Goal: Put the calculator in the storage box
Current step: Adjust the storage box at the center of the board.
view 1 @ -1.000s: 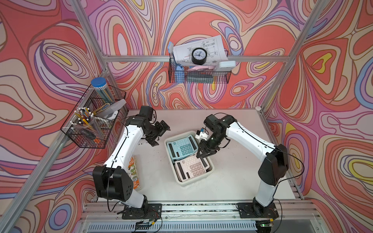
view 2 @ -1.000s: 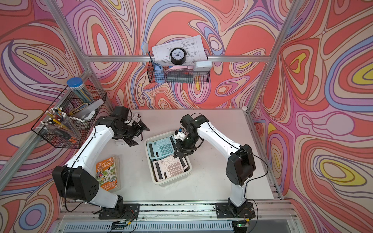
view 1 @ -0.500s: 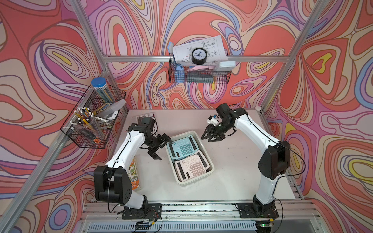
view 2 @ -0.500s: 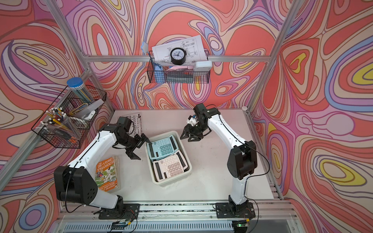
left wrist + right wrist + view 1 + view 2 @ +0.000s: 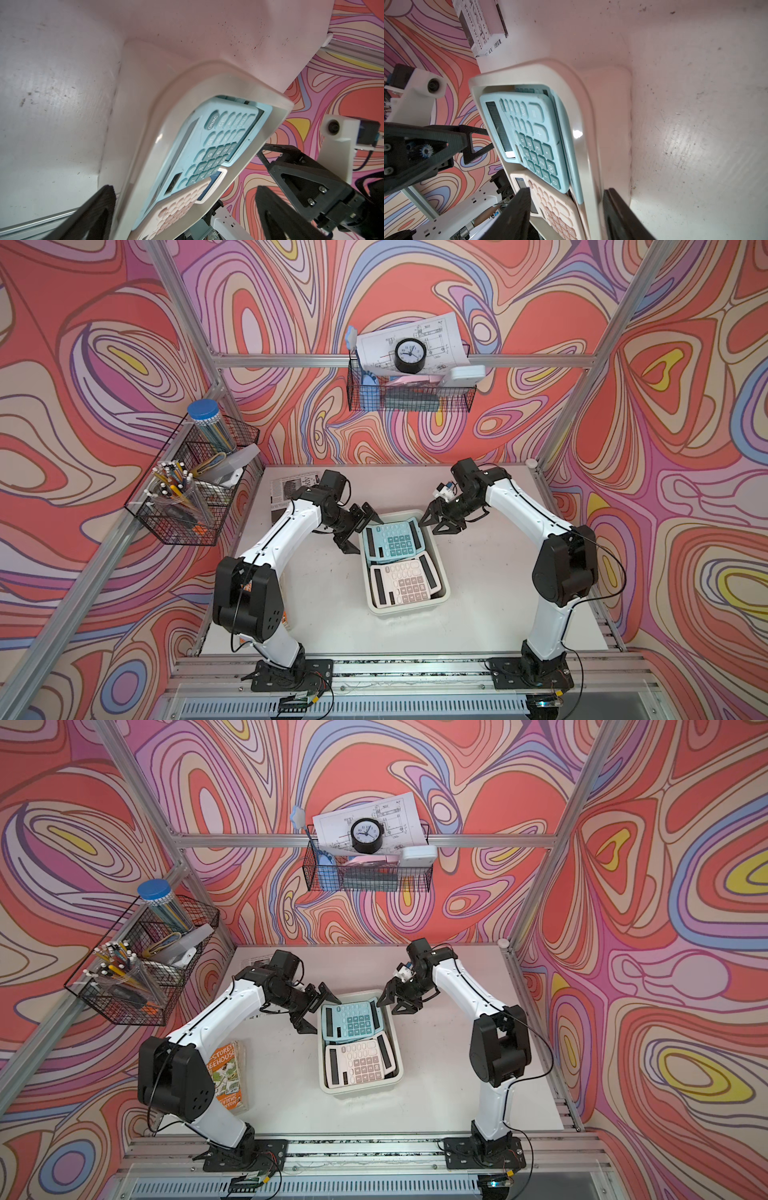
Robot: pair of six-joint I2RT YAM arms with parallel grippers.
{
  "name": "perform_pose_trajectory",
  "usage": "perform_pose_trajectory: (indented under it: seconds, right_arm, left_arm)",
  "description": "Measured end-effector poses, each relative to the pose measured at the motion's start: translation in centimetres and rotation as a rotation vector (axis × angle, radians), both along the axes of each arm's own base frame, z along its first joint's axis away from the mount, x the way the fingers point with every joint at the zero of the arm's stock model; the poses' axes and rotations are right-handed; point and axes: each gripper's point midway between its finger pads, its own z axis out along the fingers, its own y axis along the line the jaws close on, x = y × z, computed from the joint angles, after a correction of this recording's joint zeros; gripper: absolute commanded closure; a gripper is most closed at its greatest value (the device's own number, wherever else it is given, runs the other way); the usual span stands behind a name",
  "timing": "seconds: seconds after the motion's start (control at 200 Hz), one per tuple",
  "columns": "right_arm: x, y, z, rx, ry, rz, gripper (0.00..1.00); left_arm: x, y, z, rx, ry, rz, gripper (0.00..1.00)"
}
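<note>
The cream-white storage box [image 5: 409, 608] [image 5: 361, 1088] stands mid-table. Inside it lie a teal calculator [image 5: 395, 541] [image 5: 351, 1021] in the far half and a pink-white calculator [image 5: 405, 583] [image 5: 359, 1063] in the near half, end to end. My left gripper [image 5: 368, 536] [image 5: 326, 1017] hovers wide open at the box's far-left corner and holds nothing. My right gripper [image 5: 428, 529] [image 5: 386, 1009] is open and empty at the far-right corner. In the wrist views, the box rim [image 5: 245, 166] [image 5: 583, 128] shows between the left gripper's [image 5: 185, 193] and the right gripper's [image 5: 568, 191] fingers, untouched.
A paperback book [image 5: 226, 1077] lies at the front left by the left arm's base. A printed booklet [image 5: 291, 489] [image 5: 481, 27] lies at the back left. Black wire baskets hang on the left wall [image 5: 187, 489] and the back wall [image 5: 411, 393].
My right gripper left the box's right rim, drew back toward the far right and opened wider. My left gripper swung from the back left to the box's far-left corner. The calculators shifted right with the box.
</note>
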Motion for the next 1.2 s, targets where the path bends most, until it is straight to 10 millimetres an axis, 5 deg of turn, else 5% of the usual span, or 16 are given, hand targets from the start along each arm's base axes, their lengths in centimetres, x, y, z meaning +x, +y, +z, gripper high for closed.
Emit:
perform_pose_trajectory:
  seconds: [0.596, 0.771, 1.072, 1.202]
  right_arm:
    - [0.2, -3.3, 0.6, -0.027, -0.004, -0.111, 0.37]
    - [0.7, -3.4, 1.1, -0.035, -0.027, -0.123, 0.31]
    - [3.9, -3.9, 6.9, -0.045, -0.217, -0.15, 0.02]
    - [5.1, -4.2, 10.4, -0.051, -0.325, -0.164, 0.02]
  left_arm:
    - [1.5, -1.6, 0.8, 0.005, -0.027, -0.05, 0.01]
    - [2.5, -1.2, 2.6, 0.025, -0.085, -0.064, 0.01]
    - [4.2, -0.7, 7.7, 0.064, -0.25, -0.107, 0.01]
    - [5.0, -0.5, 10.1, 0.09, -0.328, -0.126, 0.01]
